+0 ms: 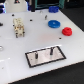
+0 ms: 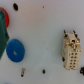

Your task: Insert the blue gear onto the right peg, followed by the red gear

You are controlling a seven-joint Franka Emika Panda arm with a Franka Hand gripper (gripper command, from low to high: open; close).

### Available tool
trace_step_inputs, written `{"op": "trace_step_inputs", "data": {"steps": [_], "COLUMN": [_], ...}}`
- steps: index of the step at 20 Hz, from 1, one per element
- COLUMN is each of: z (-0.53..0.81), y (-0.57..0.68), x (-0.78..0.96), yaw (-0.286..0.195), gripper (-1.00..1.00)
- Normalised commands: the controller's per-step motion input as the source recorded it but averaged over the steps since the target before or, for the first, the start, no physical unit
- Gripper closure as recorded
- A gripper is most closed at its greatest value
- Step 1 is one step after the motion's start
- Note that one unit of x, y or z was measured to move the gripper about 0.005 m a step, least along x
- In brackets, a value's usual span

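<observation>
White plastic-looking worktop [image 1: 12,57] noted as the ground for everything. Found the blue gear [image 1: 53,23], a flat, wide, bright blue round plastic disc with a central hole, lying flat toward the worktop's far edge, on the exterior view's right half. Found the red gear [image 1: 65,32], a small, thick, bright red round plastic gear, just beside it and nearer the edge at the exterior view's right; could not tell from that view whether the two touched. Placed the light grey, black-rimmed rectangular plate [image 1: 34,60] close to the near edge, well apart from both gears. Counted two short thin grey upright pins on it: the right peg [image 1: 50,51] bare, with nothing on it, and the left-end pin [image 1: 38,54] likewise. Spotted a beige blocky part with thin prongs [image 1: 18,27] toward the far corner at the exterior view's left.

Got the plate and its pins from the exterior view only. From the wrist view, got a closer look down on the blue gear [image 2: 15,49], its hole clear, with a sliver of the red gear [image 2: 2,20] cut off at the frame edge, a gap of white worktop [image 2: 42,32], and the beige part [image 2: 71,50], prongs plainer here. Made out small dark specks [image 2: 15,6] on the surface, seen in the other view too.

Could not tell how the jaws stood: neither view took in the whole gripper.
</observation>
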Motion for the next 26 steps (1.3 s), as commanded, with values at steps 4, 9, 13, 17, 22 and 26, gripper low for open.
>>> {"op": "trace_step_inputs", "data": {"steps": [4,9,13,17,22,26], "z": [-0.03,-0.09,-0.25,-0.32,-0.36,-0.4], "y": [0.38,0.43,0.39,0.4,0.49,0.54], "x": [-0.66,-0.65,-0.63,-0.56,-0.46,-0.36], "yaw": [0.0,0.0,0.0,0.0,0.0,0.0], "gripper": [-1.0,-1.0,-1.0,-1.0,-1.0,-1.0]}}
